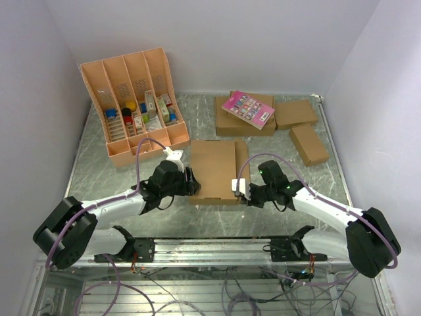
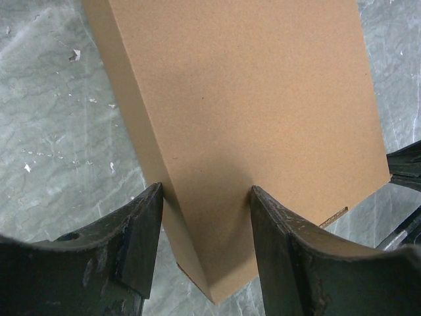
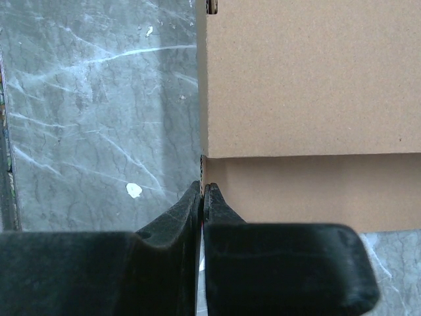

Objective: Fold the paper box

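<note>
Paper box (image 1: 212, 170), a partly folded piece of plain brown corrugated cardboard, lies on the grey marbled tabletop (image 1: 99, 171) just ahead of both arms. The left gripper (image 2: 205, 197) is partly open, its fingers straddling the box's near corner. Its wrist view shows the box's side wall. The right gripper (image 3: 202, 189) is pressed closed, with its tips at the box's stepped edge. Only the overhead view shows, farther back, smaller brown cardboard boxes (image 1: 309, 143) and an orange-tan compartment tray (image 1: 99, 85).

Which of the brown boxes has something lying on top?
The leftmost back box: a pink card lies on it; the rest have bare tops.
</note>
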Robot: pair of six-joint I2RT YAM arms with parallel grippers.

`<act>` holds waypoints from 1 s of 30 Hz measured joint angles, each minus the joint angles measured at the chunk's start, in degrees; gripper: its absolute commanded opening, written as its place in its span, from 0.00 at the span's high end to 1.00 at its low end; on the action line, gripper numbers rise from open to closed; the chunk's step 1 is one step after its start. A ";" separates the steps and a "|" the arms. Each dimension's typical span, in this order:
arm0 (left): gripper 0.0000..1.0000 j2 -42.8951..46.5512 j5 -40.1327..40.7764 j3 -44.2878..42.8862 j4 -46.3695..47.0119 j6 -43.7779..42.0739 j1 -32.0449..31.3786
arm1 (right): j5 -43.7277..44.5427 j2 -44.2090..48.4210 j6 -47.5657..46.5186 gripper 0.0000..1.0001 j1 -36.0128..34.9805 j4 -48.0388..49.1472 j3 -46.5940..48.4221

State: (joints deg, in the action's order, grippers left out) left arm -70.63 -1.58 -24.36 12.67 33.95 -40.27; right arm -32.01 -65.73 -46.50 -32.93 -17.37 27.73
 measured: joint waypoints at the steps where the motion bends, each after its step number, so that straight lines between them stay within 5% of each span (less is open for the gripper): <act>1: 0.38 -0.02 -0.02 0.00 0.00 -0.02 0.02 | -0.07 0.00 0.00 1.00 0.07 0.02 -0.07; 30: 0.40 -0.92 -1.22 -0.33 0.87 -1.05 0.46 | -1.31 -3.98 2.54 1.00 1.38 -1.79 3.06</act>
State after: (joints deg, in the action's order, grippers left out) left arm -71.55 -2.81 -24.69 13.54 32.91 -39.81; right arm -33.32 -69.71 -43.97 -31.55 -19.16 30.79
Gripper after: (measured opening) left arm 0.608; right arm 0.010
